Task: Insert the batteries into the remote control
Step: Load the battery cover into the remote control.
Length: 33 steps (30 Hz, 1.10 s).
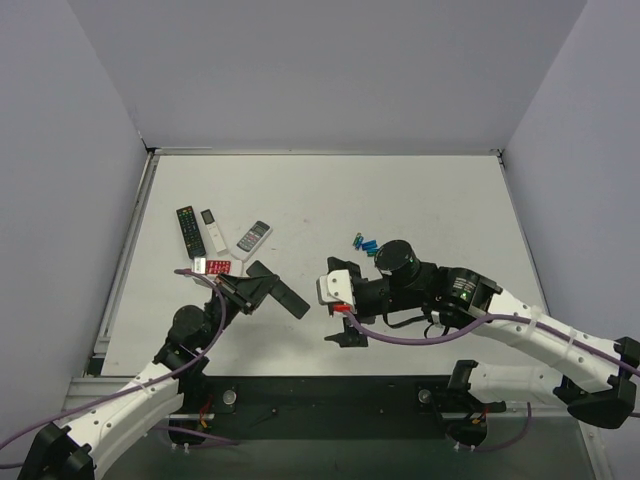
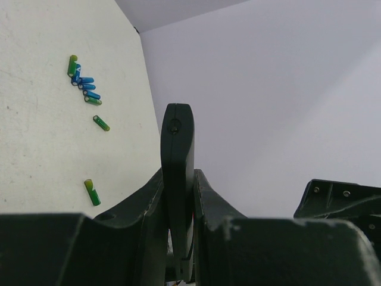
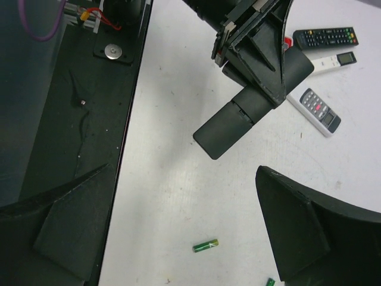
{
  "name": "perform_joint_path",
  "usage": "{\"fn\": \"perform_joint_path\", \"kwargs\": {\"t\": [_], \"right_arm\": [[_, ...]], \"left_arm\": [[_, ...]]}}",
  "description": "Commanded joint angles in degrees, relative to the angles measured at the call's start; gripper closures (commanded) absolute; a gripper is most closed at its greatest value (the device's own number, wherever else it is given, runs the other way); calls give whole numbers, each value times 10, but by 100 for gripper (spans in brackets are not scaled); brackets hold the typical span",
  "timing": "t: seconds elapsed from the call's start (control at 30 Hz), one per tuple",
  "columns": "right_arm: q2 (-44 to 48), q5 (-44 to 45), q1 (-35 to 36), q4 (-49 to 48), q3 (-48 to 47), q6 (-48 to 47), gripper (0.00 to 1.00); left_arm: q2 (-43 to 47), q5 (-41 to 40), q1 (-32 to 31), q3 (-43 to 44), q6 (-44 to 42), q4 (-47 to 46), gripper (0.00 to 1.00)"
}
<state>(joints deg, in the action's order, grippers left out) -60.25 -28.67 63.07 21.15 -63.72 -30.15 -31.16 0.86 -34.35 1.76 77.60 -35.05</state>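
Observation:
My left gripper point(image 1: 250, 291) is shut on the slim black remote control point(image 1: 287, 298) and holds it above the table; in the left wrist view the remote point(image 2: 177, 143) stands edge-on between the fingers point(image 2: 143, 202). My right gripper point(image 1: 343, 303) is open and empty just right of the remote's free end. In the right wrist view its fingers point(image 3: 309, 226) are spread wide over a green battery point(image 3: 205, 245), with the remote point(image 3: 238, 119) ahead. Blue and green batteries point(image 1: 365, 243) lie in a cluster, which also shows in the left wrist view point(image 2: 83, 84). I see no clear orange-red battery and no separate cover.
A black remote with coloured buttons point(image 1: 188, 230), a white remote point(image 1: 211, 230), a grey-white remote point(image 1: 254, 236) and a red-and-white remote point(image 1: 213, 266) lie at the left. Two loose green batteries point(image 2: 101, 123) lie nearer. The black base rail point(image 1: 330, 395) runs along the near edge.

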Motion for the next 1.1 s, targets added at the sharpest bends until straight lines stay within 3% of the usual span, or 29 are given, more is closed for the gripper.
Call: {"fn": "perform_joint_path", "kwargs": {"t": [0.0, 0.23, 0.4, 0.5, 0.87, 1.07], "right_arm": [[4, -113, -29, -57, -5, -30, 1], [-2, -139, -39, -58, 0, -60, 10], [-17, -156, -44, -58, 4, -89, 30], [-37, -162, -44, -58, 2, -103, 34], [-112, -146, -41, -58, -2, -137, 37], [-139, -77, -15, -45, -1, -156, 38]], "left_arm": [[16, 19, 2, 14, 4, -49, 100], [16, 32, 2, 15, 7, -54, 100], [7, 41, 2, 17, 17, -64, 100], [0, 48, 2, 20, 21, -65, 100], [-28, 72, 2, 39, 37, -66, 100], [-32, 79, 2, 45, 42, -63, 100]]}}
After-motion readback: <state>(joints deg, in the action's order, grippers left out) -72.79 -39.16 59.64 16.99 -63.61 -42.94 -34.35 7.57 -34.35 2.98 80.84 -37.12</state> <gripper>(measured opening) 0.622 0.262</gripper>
